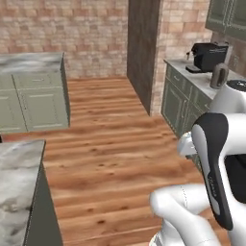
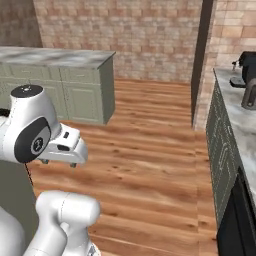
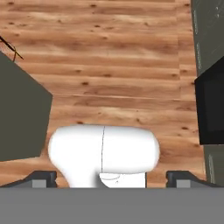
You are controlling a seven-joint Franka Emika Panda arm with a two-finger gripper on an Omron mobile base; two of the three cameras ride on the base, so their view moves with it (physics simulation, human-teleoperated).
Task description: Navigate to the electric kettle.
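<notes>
The electric kettle (image 1: 219, 75) is a small grey jug with a dark side handle. It stands on the right-hand counter (image 1: 192, 74), just in front of the black coffee machine (image 1: 207, 56). In the right base view the kettle (image 2: 249, 94) is cut by the right edge, several floor boards ahead of me. My arm is folded close over the base, hand pointing down at the wooden floor. The gripper (image 3: 111, 180) is open, its two dark fingertips (image 3: 43, 178) wide apart with nothing between them.
A green cabinet island (image 1: 33, 91) with a marble top stands at the back left. Another marble counter corner (image 1: 19, 178) is close on my left. A dark pillar (image 1: 144, 48) ends the right counter run. A black appliance front (image 2: 240, 220) sits low on the right. Wooden floor (image 1: 115, 139) lies between.
</notes>
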